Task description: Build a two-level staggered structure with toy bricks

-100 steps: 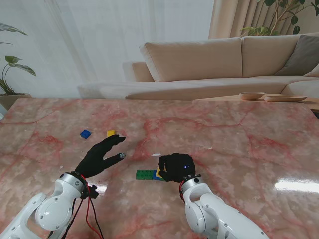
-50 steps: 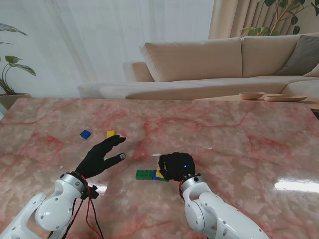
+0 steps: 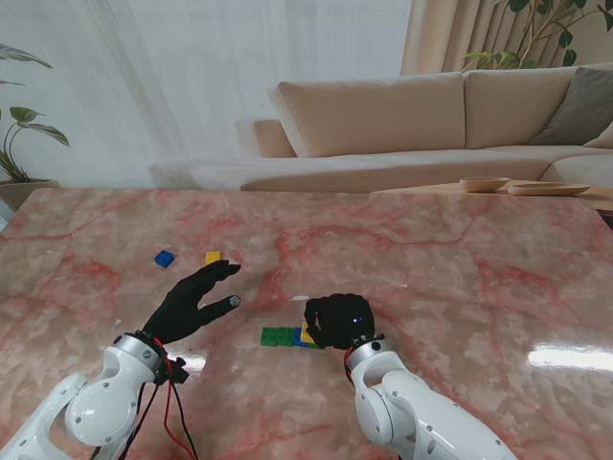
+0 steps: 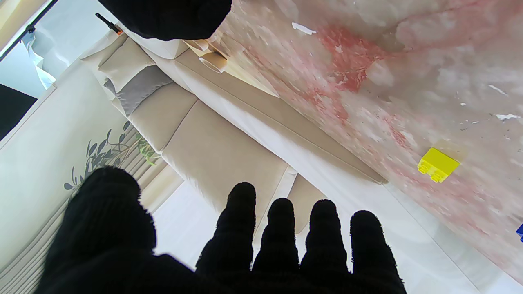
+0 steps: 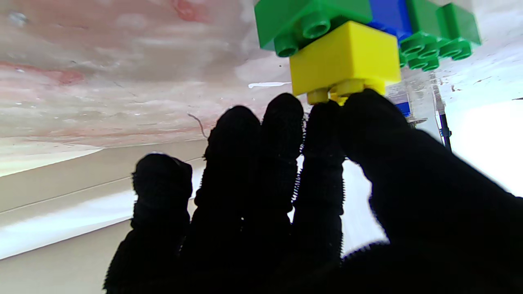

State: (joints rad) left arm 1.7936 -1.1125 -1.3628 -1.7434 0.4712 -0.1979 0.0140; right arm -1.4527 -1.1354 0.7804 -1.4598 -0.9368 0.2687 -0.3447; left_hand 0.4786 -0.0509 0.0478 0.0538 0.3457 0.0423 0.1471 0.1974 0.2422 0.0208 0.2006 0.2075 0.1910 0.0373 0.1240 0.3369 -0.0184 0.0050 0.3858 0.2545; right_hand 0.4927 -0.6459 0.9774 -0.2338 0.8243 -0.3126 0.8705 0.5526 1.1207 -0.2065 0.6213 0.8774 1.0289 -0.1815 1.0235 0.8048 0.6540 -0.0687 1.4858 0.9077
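Plenty of bare surface (image 3: 460,278) on my right side to swing through. The right hand (image 3: 337,321) sits right on the brick stack (image 3: 287,336), crowding it. Loose yellow brick (image 3: 213,257) and blue brick (image 3: 165,258) lie just past my left hand (image 3: 196,299).

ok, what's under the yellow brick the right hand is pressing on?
The yellow brick sits on a green brick and a blue brick, with two more green bricks beside them. The right hand hides the far end of the row in the stand view.
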